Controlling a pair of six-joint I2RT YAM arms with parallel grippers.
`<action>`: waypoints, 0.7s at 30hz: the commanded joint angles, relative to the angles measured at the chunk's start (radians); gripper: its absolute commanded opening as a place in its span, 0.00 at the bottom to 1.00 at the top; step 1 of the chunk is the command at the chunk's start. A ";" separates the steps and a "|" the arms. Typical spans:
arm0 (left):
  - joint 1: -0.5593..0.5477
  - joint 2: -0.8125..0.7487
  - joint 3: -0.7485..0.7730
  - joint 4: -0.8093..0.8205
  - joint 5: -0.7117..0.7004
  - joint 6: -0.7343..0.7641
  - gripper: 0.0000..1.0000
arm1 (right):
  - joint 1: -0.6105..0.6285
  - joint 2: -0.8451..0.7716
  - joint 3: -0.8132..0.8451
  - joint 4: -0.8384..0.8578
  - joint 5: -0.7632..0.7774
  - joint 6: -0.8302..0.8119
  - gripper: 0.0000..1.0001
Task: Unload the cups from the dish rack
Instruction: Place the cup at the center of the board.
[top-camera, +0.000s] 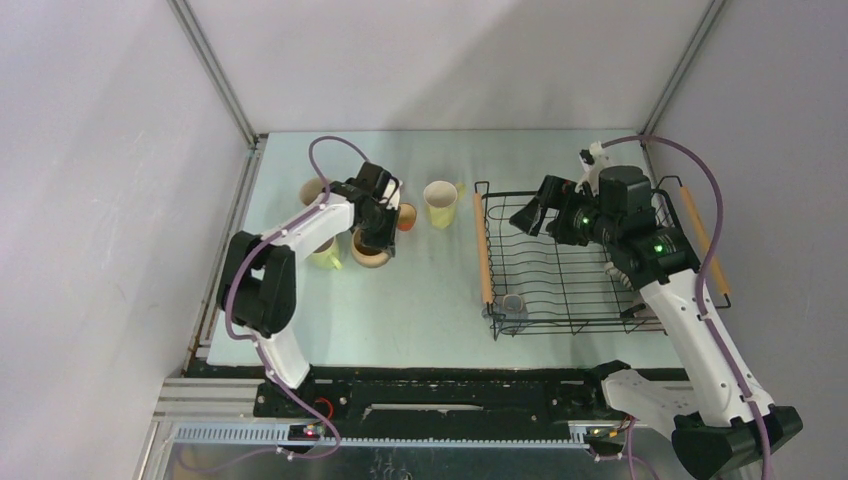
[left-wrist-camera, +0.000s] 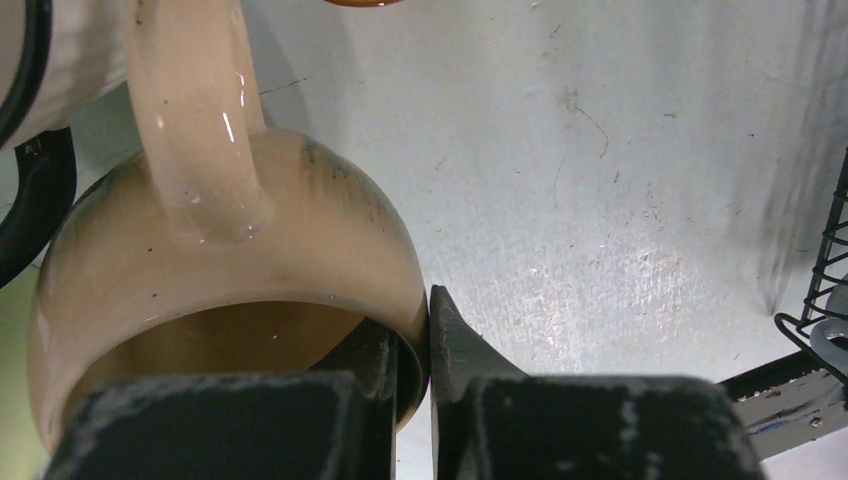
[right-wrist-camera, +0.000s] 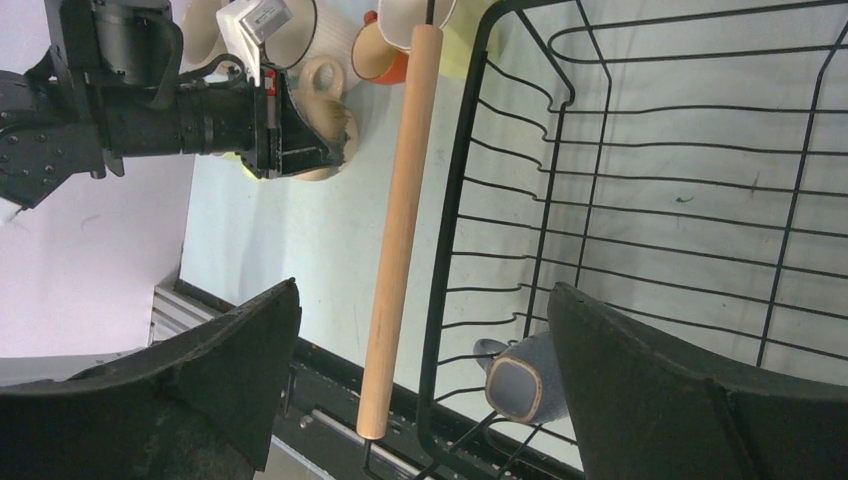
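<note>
Your left tool (left-wrist-camera: 415, 345) pinches the tan mug (left-wrist-camera: 250, 250) by its rim, over the table (left-wrist-camera: 620, 200) close beside the orange cup (top-camera: 405, 216). A finger dragging on withdrawal could tip the mug into it. Your right tool (right-wrist-camera: 422, 290) hangs spread above the rack (top-camera: 570, 270). The grey cup (right-wrist-camera: 520, 385) lies in the rack's near-left corner, where a skewed approach could snag the wires

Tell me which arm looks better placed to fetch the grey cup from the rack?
Probably the right: the right gripper hangs open over the dish rack holding the grey cup, while the left gripper is clamped on a tan mug on the table.
</note>
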 joint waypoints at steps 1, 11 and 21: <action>0.013 0.006 0.063 0.020 0.023 0.036 0.00 | -0.004 -0.015 -0.012 0.019 -0.014 -0.010 0.99; 0.027 0.051 0.084 0.011 0.034 0.036 0.03 | -0.004 0.000 -0.023 0.020 -0.018 -0.004 0.99; 0.029 0.053 0.096 0.002 0.016 0.028 0.29 | -0.003 0.009 -0.024 0.019 -0.021 -0.002 0.99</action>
